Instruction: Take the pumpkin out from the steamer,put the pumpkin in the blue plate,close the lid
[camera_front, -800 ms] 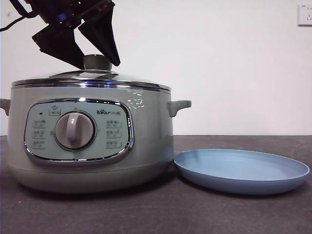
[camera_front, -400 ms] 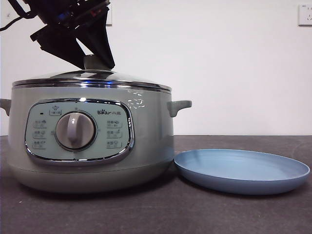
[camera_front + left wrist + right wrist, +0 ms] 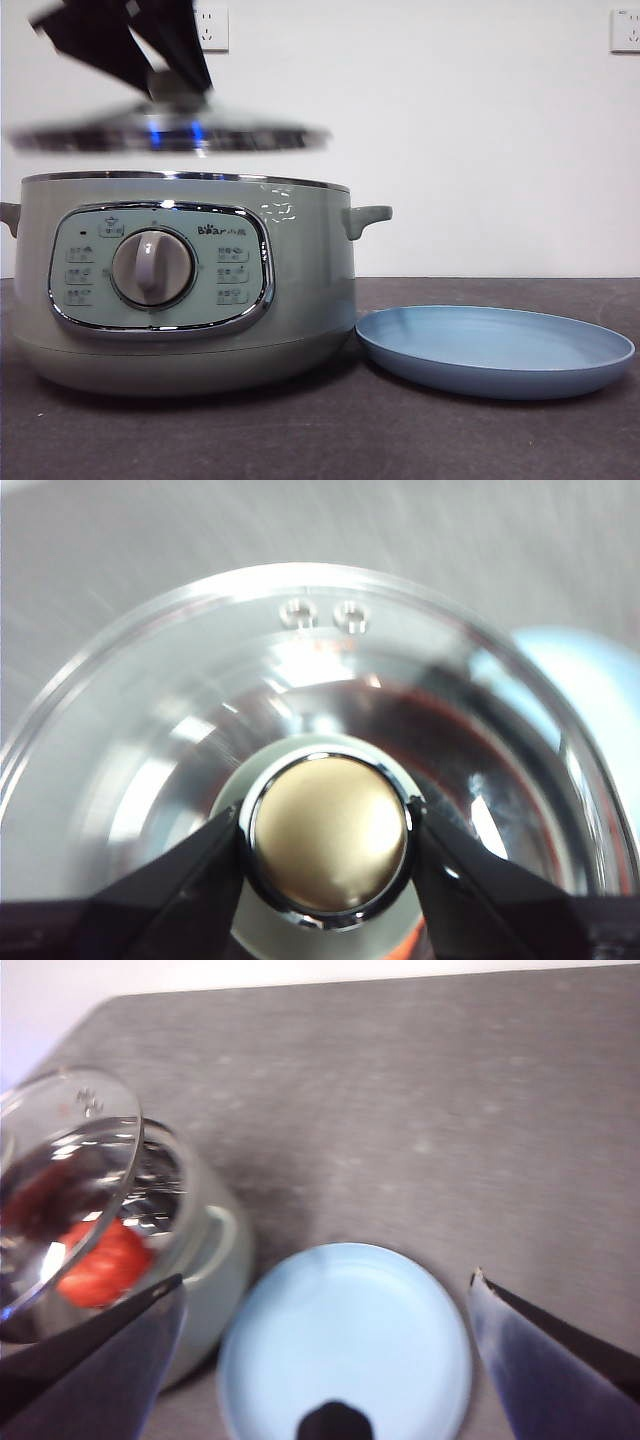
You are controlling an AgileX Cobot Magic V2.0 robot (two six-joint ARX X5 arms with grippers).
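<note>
A dark grey table is noted. The left gripper is pinched on the lid knob, held clear above the steamer. The right gripper is spread above the blue plate. The pumpkin lies inside, at 9 o'clock of the plate. The lid should be kept level and carried well aside.

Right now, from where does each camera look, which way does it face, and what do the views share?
Front view: low at table height, looking level across; shows the left gripper holding the lid above the steamer.
Left wrist view: above the lid, looking down; its own jaws clamp the knob.
Right wrist view: high, looking down at the blue plate; the right gripper stands open above it.
All three share the lid; right wrist and front views also share steamer and plate.
</note>
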